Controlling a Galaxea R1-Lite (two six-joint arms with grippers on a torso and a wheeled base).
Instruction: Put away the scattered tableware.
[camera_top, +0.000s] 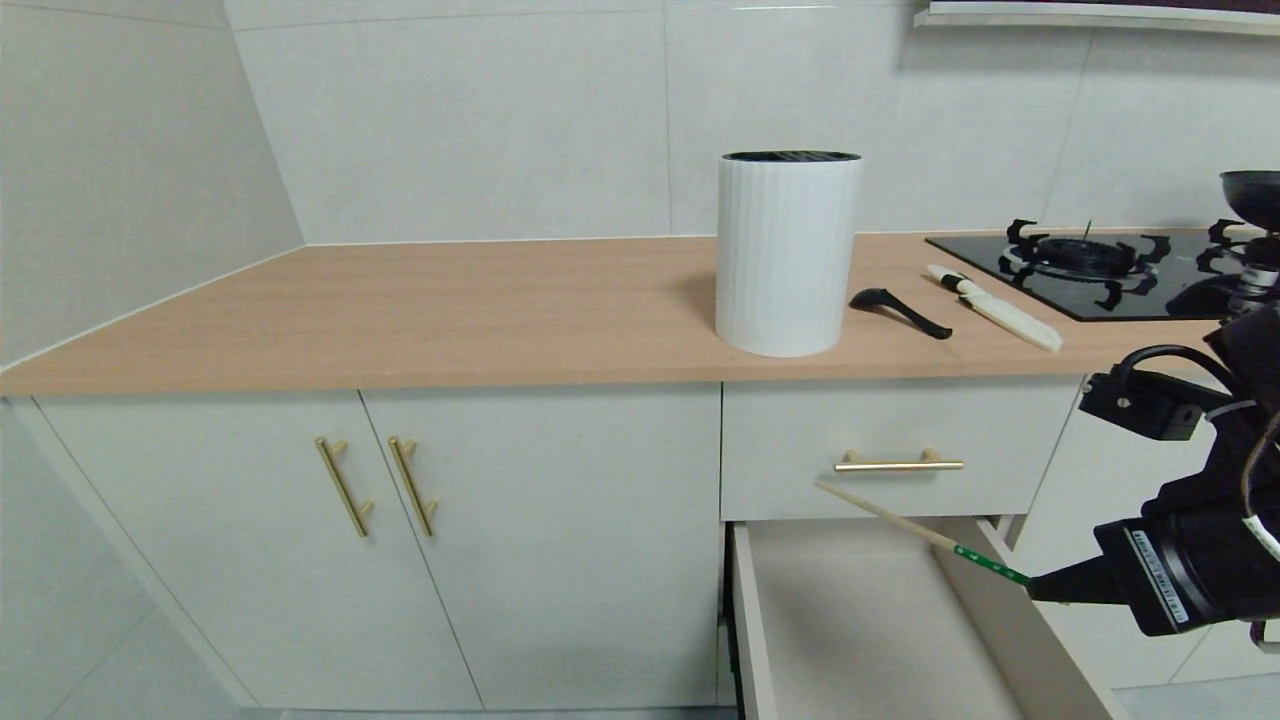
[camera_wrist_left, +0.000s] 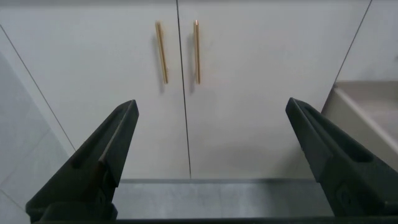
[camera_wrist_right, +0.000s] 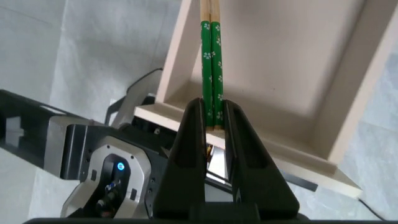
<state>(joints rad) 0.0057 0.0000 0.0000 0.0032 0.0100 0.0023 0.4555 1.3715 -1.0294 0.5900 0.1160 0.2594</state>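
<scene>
A tiled kitchen corner holds a wooden counter above pale cabinets. At the left, the left claw hangs spread wide with nothing in it, facing the double cabinet doors with their brass handles. Right of centre on the counter stands a white ribbed holder. A black spoon and a white knife lie just right of it, not yet put away, near the gas hob. Below them the open drawer has nothing in it, so the task looks barely begun. At the far right, the right claw pinches a pair of chopsticks above the drawer. They are pale wood, side by side, with a green flower-dotted band beside the grip.
</scene>
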